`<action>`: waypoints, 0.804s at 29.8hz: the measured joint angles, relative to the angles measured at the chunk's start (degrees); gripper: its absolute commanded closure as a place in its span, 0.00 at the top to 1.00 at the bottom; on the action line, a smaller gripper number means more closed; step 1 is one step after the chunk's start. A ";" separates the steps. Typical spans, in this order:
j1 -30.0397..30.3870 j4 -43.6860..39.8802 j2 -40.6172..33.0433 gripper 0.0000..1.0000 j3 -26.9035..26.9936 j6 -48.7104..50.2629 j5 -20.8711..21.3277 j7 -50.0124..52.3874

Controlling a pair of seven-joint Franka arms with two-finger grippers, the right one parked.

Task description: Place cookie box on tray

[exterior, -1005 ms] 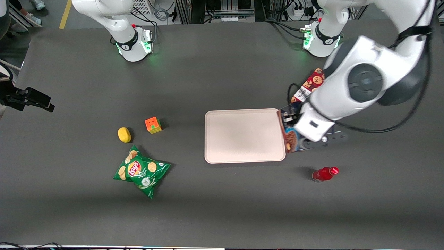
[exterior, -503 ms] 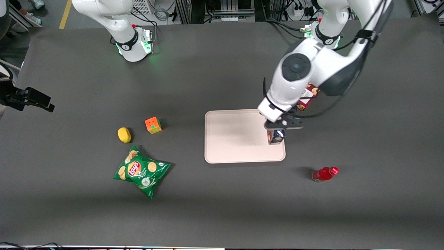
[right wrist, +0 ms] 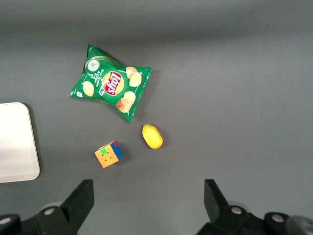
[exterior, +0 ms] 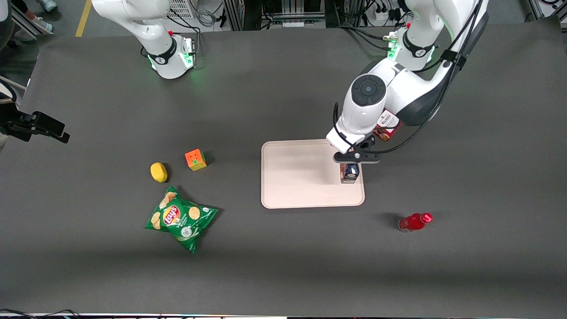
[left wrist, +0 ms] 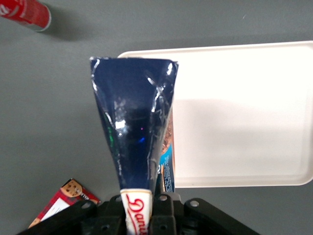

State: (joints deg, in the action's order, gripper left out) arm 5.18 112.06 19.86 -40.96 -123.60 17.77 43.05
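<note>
Dark grey desk (exterior: 274,266): it is carrying everything, with wide bare cloth around the tray on all sides.
Tray (exterior: 301,173): cream-white with a low rim, it is offering most of its floor as open room; only its edge toward the working arm is taken up.
Cookie box (exterior: 349,173): navy foil, hanging on end over the tray just inside that rim; whether its lower end is touching the floor I cannot tell.
End effector (exterior: 354,159): it is clamping the upper end of the cookie box and sitting directly above it.
Step in hand: I am judging this as the lowering and release; doing it well means easing down until the box is bearing on the tray, or shifting inward first, since it is standing tall and could topple over the near rim.
Red box (exterior: 386,126): lying off the tray at about 1 o'clock from the end effector.
Red bottle (exterior: 414,221): standing at about 4 o'clock, well apart.
</note>
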 measured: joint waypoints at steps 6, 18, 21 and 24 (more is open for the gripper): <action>0.05 2.34 2.11 0.00 1.44 -4.80 0.88 0.01; 0.23 3.12 6.31 0.00 3.46 -8.40 0.97 0.45; 0.24 3.12 6.54 0.00 3.56 -8.57 0.98 0.47; 0.24 3.11 6.55 0.00 3.56 -8.60 0.98 0.53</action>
State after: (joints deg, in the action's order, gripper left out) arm 5.42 115.17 26.41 -37.40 -132.20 18.76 43.57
